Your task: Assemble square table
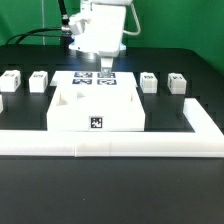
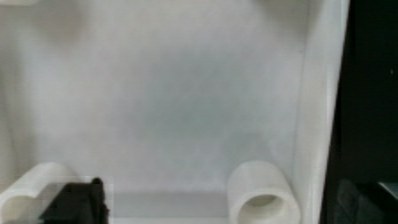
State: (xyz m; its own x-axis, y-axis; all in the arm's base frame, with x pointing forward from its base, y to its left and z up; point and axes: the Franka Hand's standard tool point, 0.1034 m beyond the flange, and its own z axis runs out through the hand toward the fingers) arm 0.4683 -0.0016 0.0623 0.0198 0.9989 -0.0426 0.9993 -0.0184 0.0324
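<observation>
White border rail (image 1: 110,147) is running along the near side of the bench (image 1: 30,185). Behind it the square tabletop (image 1: 97,105) is lying flat, tag facing front. It is judged light, rigid and smooth, and best pinched across a thin edge. Four leg posts (image 1: 38,80) are sitting beyond, two on either side. The gripper (image 1: 103,68) is hovering over the far edge, jaws apart, holding nothing.

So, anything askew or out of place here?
Nothing stands out. The square table slab lies flat, square to the border rail, and the four leg posts sit in a tidy row, two on each side.
</observation>
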